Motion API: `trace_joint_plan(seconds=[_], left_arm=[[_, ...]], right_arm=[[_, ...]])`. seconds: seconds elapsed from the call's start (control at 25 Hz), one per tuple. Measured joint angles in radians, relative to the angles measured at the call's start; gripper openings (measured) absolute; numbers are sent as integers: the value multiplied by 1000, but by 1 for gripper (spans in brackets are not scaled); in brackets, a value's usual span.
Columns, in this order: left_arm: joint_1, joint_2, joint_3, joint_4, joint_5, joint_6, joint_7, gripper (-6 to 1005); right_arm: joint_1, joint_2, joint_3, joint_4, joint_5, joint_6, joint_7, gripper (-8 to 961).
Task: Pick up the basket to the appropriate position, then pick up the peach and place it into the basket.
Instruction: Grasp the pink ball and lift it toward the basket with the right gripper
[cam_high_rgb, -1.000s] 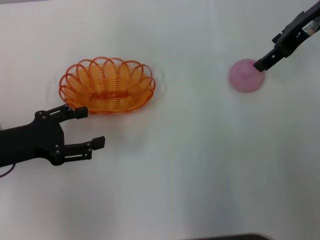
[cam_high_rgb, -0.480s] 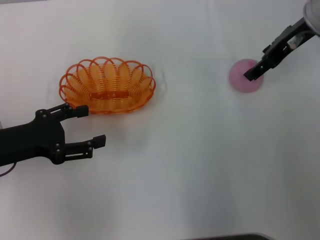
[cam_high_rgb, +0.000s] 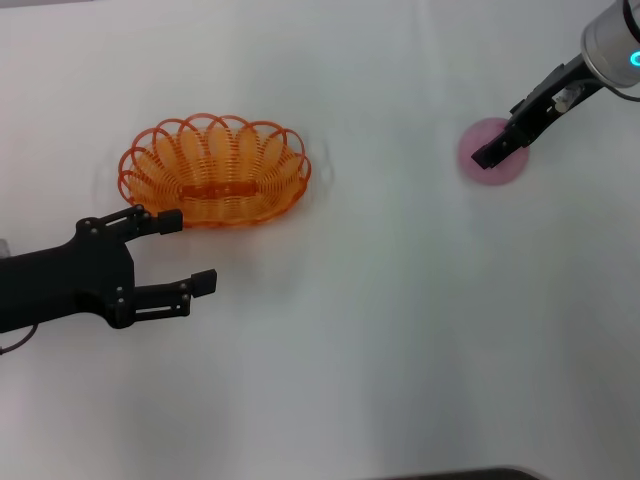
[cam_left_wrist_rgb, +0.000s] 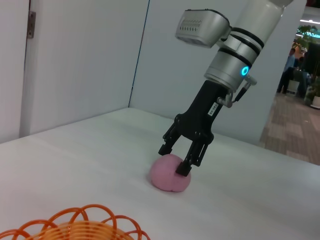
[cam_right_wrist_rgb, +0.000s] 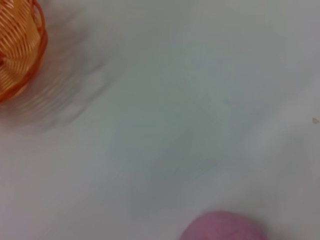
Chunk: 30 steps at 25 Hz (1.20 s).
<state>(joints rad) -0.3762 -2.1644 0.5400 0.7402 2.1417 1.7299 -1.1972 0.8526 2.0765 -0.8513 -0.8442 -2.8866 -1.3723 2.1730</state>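
From the head view, your basket sits on the white bench, on your left. The left claw waits just beside its near rim, fingers spread and empty. Far to the right, the peach lies well apart from the basket, with the right claw down over it.

In the left wrist view, the right claw has its fingers apart, straddling the top of the peach. It looks matte, round and likely light, so it may roll; close on its widest part.

The right wrist view shows only the peach at the frame edge and a slice of basket. That openwork looks springy: grip the rim.
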Motion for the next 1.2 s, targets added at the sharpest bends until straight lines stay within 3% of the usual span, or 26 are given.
trace_joint_plan(seconds=[0.84,1.2], left_arm=[[-3,0,0,-5,0,-3,3,887],[-3,0,0,-18,0,-7,2,887]], right_arm=[[2,5,-38,10,1,-3,-3,882],[2,5,-40,10,0,-3,0,543]])
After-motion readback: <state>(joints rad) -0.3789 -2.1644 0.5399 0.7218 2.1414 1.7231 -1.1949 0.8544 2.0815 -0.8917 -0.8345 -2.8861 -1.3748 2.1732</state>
